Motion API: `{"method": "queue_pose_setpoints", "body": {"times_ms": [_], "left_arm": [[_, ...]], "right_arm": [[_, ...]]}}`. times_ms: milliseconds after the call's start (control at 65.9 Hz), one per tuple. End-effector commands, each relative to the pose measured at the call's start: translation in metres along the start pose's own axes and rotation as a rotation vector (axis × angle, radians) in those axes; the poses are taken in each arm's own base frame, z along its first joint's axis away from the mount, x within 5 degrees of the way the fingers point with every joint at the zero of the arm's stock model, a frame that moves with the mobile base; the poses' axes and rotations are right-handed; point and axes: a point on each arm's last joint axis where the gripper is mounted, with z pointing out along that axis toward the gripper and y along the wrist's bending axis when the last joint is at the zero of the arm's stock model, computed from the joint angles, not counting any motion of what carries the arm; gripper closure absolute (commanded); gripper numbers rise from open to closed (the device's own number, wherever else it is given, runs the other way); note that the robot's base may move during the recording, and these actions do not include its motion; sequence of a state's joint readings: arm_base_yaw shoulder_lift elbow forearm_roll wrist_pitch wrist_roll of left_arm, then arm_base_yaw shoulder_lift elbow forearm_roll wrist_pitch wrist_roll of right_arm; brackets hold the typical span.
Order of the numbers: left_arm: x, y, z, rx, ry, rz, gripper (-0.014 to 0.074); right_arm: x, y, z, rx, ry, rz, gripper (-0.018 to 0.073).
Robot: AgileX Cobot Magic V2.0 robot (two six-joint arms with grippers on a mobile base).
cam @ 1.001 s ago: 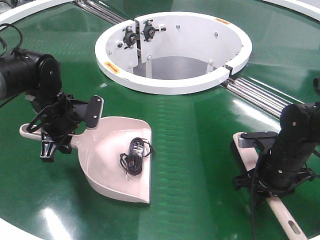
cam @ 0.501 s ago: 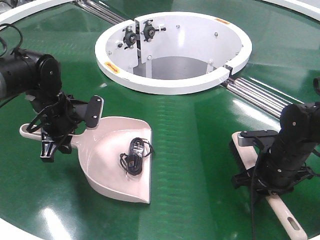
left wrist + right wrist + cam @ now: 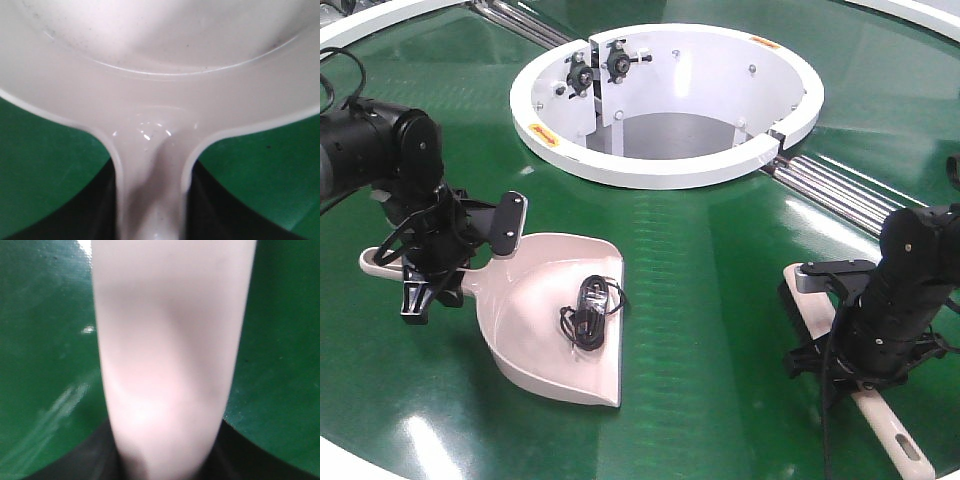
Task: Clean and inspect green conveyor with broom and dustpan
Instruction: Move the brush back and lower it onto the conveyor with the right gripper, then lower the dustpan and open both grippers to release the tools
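The green conveyor (image 3: 720, 270) filled the scene, a wide glossy belt that curved around a white ring-shaped housing (image 3: 665, 170). Metal rollers (image 3: 840, 190) showed in a gap of the belt to the right of this housing.

The dustpan (image 3: 550, 320) lay flat on the belt at the left side, in front of the housing, with its straight front edge turned to the right. A small tangle of black cable (image 3: 588, 315) lay inside the pan, near the front edge. The left gripper (image 3: 460, 265) stood over the place where the handle meets the pan. Its fingers were clenched on the handle: in the left wrist view their dark surfaces lay tight against both sides of it.

The broom (image 3: 895, 440) was at the right side, well apart from the dustpan. Its dark bristles were on the belt, and its long handle, with a slotted hole at the end, pointed to the lower right corner. The right gripper (image 3: 820, 325) grasped the handle, close behind the brush head. In the right wrist view the pale handle ran up between the dark fingers, but this picture was blurred.
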State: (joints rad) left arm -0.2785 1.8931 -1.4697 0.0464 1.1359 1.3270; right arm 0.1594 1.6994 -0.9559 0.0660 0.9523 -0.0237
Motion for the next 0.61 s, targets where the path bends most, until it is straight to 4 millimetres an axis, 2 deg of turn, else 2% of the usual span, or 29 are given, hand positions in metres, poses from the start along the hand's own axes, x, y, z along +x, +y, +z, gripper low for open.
{"method": "queue_pose_setpoints", "body": {"times_ms": [0,137,440,592], "left_arm": [[-0.0028,0.0005,-0.0254,-0.067,-0.031,-0.022,0.0465],[-0.0038,0.0002,-0.0254,-0.064,-0.044,-0.05,0.0339],[-0.0044,0.0001,-0.0258,-0.063,-0.051,-0.085,0.0015],[-0.0049,-0.0013,-0.0271,-0.052,-0.06,-0.12,-0.0055]], "right_arm": [[-0.0021,-0.0016,-0.0127,0.006,-0.042,-0.012,0.0422],[-0.0021,-0.0016,-0.0127,0.006,-0.042,-0.012,0.0321],[-0.0026,-0.0015,-0.0143,0.006,-0.057,-0.017,0.0029],[-0.001,-0.0014,-0.0199,0.008,-0.076,-0.019,-0.0053]]}}
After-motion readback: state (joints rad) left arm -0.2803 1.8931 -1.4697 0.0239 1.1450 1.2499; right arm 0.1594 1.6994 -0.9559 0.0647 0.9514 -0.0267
